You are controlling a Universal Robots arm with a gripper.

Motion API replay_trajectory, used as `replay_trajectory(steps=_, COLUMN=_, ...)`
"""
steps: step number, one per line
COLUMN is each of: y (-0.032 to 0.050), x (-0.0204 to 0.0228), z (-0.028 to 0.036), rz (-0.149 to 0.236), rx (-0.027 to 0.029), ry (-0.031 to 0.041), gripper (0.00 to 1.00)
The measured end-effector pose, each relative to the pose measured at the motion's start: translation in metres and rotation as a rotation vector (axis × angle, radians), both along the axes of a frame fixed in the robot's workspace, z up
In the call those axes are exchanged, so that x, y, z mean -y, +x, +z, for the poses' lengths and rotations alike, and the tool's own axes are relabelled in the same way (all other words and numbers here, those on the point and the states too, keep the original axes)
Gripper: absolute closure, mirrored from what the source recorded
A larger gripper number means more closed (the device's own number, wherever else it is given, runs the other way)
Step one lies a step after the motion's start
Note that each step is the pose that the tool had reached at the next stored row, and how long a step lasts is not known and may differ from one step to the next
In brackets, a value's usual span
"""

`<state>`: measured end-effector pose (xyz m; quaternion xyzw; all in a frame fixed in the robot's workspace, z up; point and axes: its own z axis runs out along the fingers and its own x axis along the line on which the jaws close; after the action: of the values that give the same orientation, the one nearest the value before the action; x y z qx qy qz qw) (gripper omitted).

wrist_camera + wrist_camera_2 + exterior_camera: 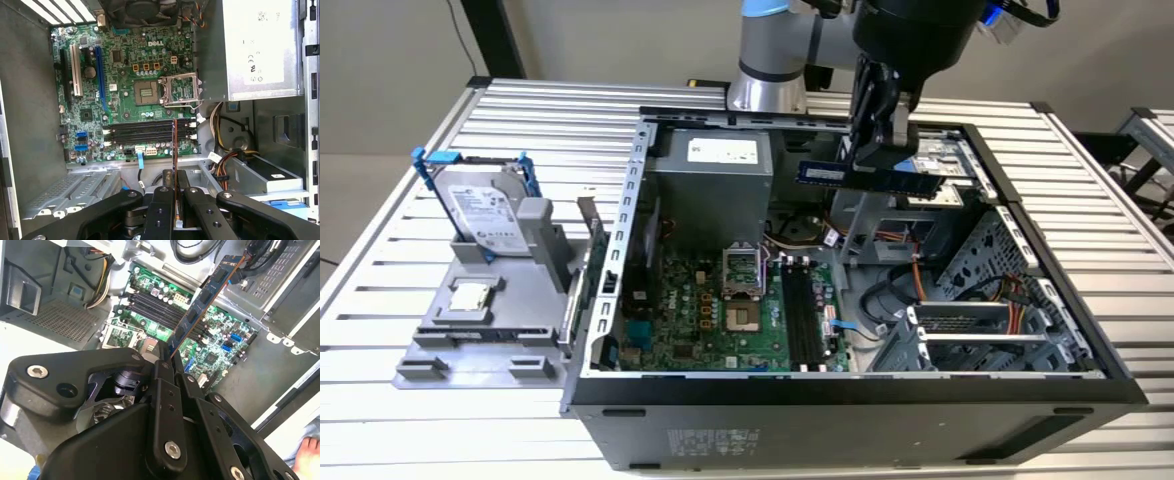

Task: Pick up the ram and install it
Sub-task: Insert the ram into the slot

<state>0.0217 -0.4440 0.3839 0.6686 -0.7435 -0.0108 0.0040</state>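
The jaws are pinching the ram (825,175) upper-middle in the exterior view, above the case (854,400); the slots (807,320) are sitting empty.

Print marks the motherboard (120,75), the power supply's white label (257,45) and the hard drive's label (487,215).

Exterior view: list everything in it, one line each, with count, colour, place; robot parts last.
table: one, silver slats, under everything
case: one, black, open, on the table
motherboard: one, green, on the case floor
memory slots: one bank, black, on the motherboard
ram: one, dark blue, held above the open case
stand: one, grey, exterior view's left of the case
hard drive: one, silver, blue-framed, upright on the stand
chip: one, silver, on the stand
arm: one, silver, beyond the case
pincer: one, black, shut on the ram
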Motion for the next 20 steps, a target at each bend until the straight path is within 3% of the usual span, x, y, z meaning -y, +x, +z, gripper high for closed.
replay_trajectory(steps=6, y=0.0000, x=0.0000, z=0.0000, rz=-0.020, rx=-0.0006, ry=-0.0003, gripper=1.00)
replay_trajectory(steps=20, y=0.0000, x=0.0000, z=-0.0001, rz=-0.209, rx=-0.0006, ry=-0.0004, gripper=1.00)
